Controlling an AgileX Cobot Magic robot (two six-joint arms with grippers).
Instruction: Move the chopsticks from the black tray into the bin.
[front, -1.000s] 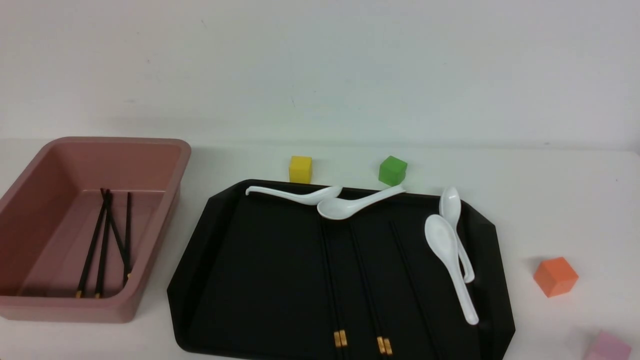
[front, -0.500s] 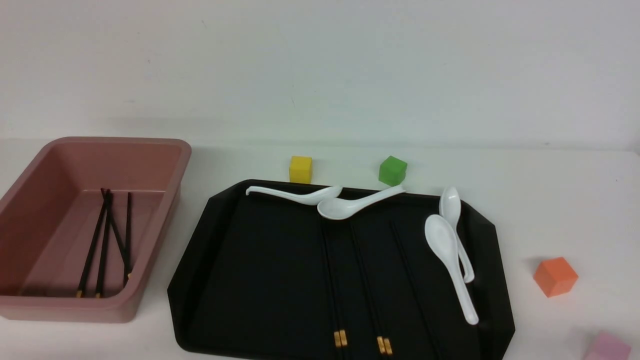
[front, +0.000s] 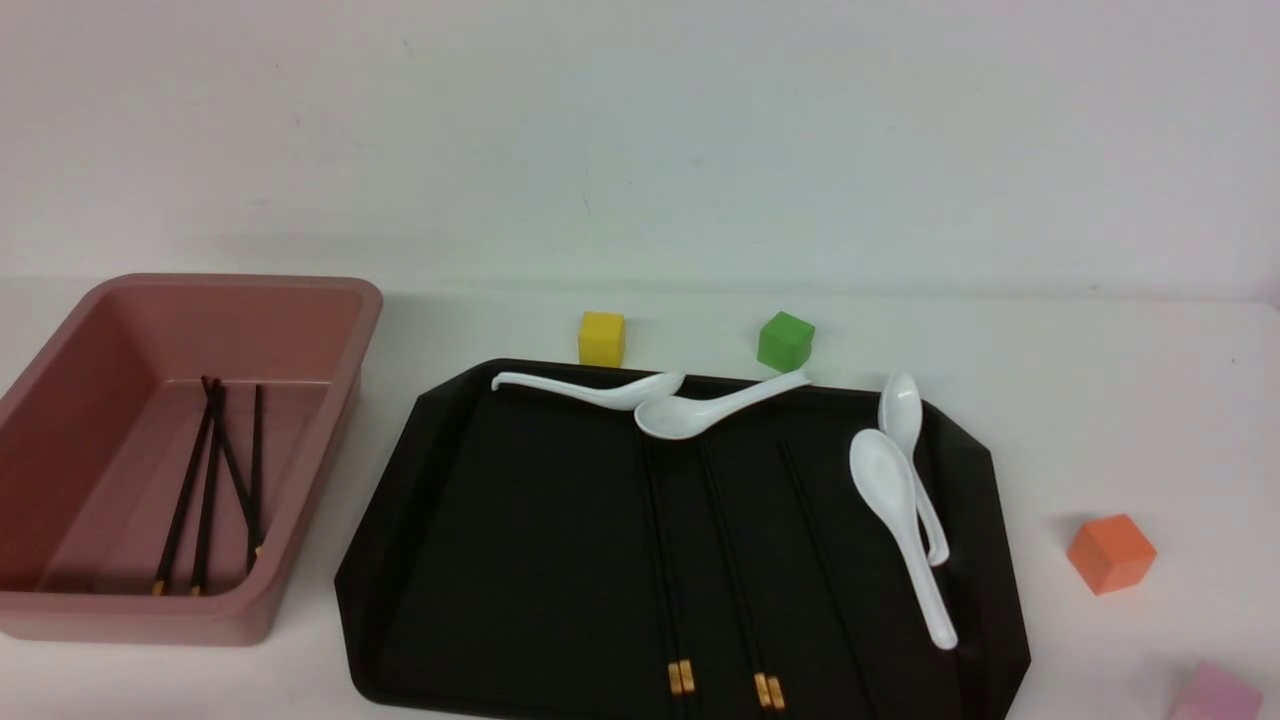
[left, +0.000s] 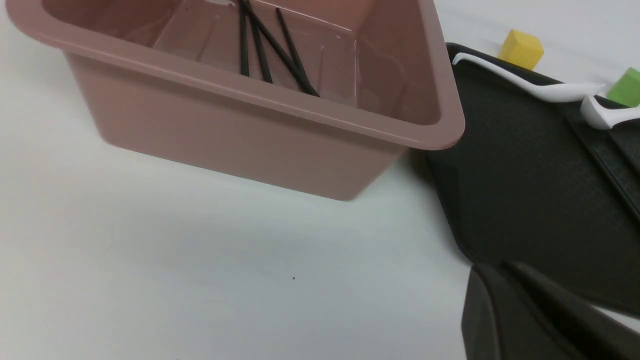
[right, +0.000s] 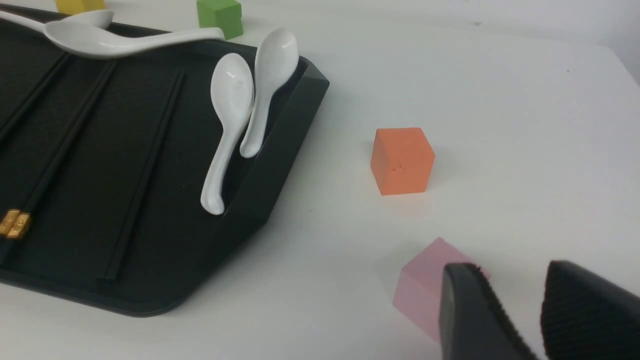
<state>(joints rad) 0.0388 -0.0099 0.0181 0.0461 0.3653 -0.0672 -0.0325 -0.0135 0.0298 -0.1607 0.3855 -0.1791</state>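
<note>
Between the bin (front: 315, 470) and black tray (front: 1000, 560) runs a narrow gap.

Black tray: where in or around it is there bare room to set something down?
Bare: the left part of the black tray, left of the chopsticks; the table between the tray and the orange block.
Crowded: the far rim, with two white spoons, and the right side, with two more.

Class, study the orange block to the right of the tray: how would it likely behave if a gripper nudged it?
The orange block would probably slide rather than roll, since its faces are flat. It seems unlikely to tip, looking squat and roughly as wide as tall. Its crisp edges suggest it would hold its shape.
</note>
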